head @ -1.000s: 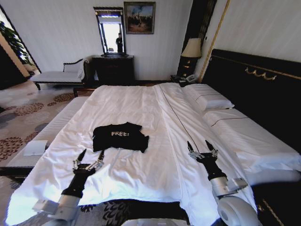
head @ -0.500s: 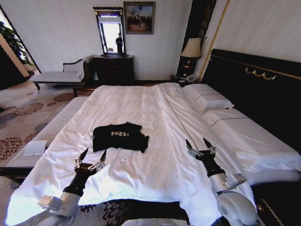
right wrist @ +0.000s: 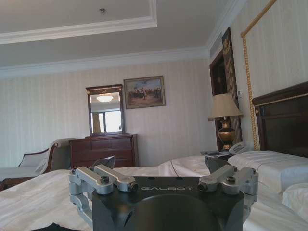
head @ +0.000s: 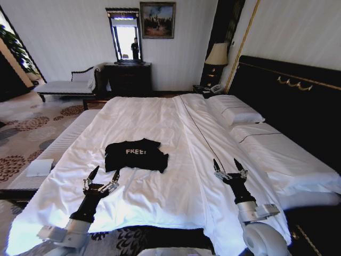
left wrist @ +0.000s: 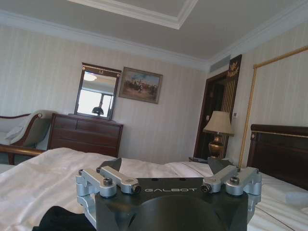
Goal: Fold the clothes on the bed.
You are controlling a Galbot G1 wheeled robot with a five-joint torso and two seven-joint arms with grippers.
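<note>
- The black T-shirt point(head: 136, 155) is lying bunched up on the bed point(head: 160, 122), left of the middle seam and closer to the foot edge, with the "FREE!" print facing up.
- Left gripper point(head: 103, 180) hangs over the sheet just short of the shirt's near edge, fingers spread, nothing in them.
- Right gripper point(head: 229, 167) is over the right half by the bed's near side edge, well apart from the shirt, also spread and empty.
- Pillows point(head: 234, 109) sit by the dark headboard point(head: 287, 101).
</note>
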